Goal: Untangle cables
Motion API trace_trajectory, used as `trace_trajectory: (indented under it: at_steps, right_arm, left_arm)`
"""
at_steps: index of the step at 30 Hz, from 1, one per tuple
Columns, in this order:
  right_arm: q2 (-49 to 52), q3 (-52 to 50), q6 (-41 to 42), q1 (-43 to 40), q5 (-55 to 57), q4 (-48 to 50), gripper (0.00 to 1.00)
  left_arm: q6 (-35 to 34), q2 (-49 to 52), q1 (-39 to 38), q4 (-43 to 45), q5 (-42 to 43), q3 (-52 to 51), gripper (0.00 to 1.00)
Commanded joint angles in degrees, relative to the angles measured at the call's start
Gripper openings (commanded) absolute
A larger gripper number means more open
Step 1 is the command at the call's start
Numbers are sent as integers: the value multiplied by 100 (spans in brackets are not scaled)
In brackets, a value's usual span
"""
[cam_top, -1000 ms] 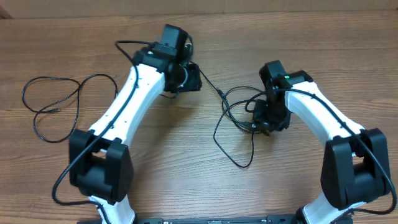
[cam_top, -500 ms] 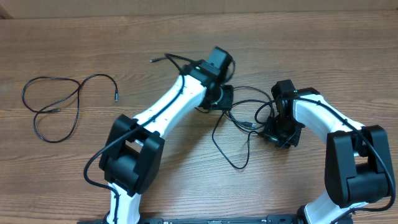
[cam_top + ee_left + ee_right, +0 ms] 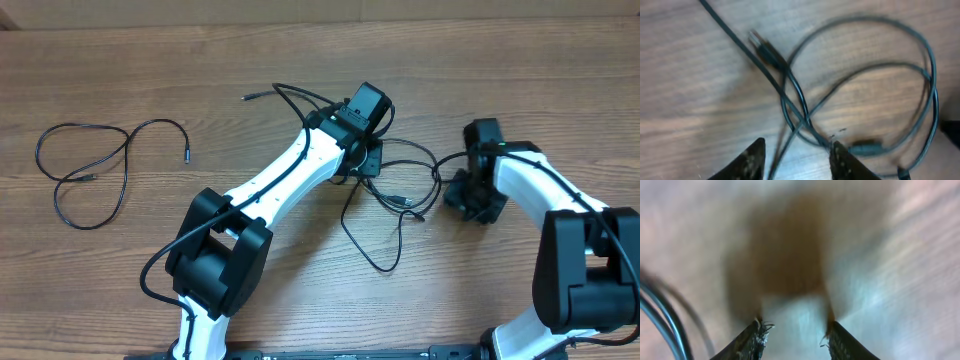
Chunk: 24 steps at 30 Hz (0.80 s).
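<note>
A tangle of thin black cables [image 3: 400,201] lies on the wooden table between the two arms. In the left wrist view its loops cross [image 3: 800,112], and one plug end [image 3: 765,47] points to the upper left. My left gripper [image 3: 365,165] hovers over the tangle's left side. It is open [image 3: 796,152], with one strand running up between its fingers. My right gripper [image 3: 466,196] sits just right of the tangle. It is open over bare wood [image 3: 795,330], and two strands [image 3: 662,315] show at the left edge of its blurred view.
A separate thin black cable [image 3: 183,152] lies looped at the table's far left. Another cord end [image 3: 250,97] sticks out behind the left arm. The table's back edge [image 3: 320,22] meets a wall.
The left arm has swung right from the upper left onto the tangle. The right gripper has slid right, off the tangle, and its jaws have widened. The tangle has shifted slightly.
</note>
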Motion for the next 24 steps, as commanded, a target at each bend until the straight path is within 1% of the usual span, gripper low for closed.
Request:
trace_trajectory:
  at_steps: [1, 4, 7, 12, 13, 14, 15, 16, 24]
  right_arm:
    - [87, -94, 105, -210, -7, 304, 41]
    - [87, -94, 107, -269, -177, 442, 42]
    - [87, -94, 105, -271, -267, 450, 45]
    - [87, -94, 107, -269, -330, 455, 45]
    - [87, -94, 105, -269, -330, 455, 45]
    - [87, -94, 107, -269, -330, 457, 45]
    - [87, -94, 107, -269, -330, 461, 45]
    - [87, -94, 107, -269, -330, 468, 45]
    - [87, -96, 107, -269, -332, 476, 45]
  left_arm:
    - [-260, 81, -15, 162, -382, 81, 44]
    - [-557, 214, -17, 201, -385, 81, 42]
    - [-796, 472, -17, 203, -385, 81, 41]
    - [-909, 826, -17, 267, -293, 81, 40]
    - [-909, 850, -17, 299, -293, 81, 36]
    - [-907, 859, -17, 334, -293, 81, 29]
    - [-907, 859, -17, 369, -291, 81, 26]
    - [-907, 850, -15, 409, -293, 83, 25]
    - [-885, 831, 0, 531, -229, 111, 26]
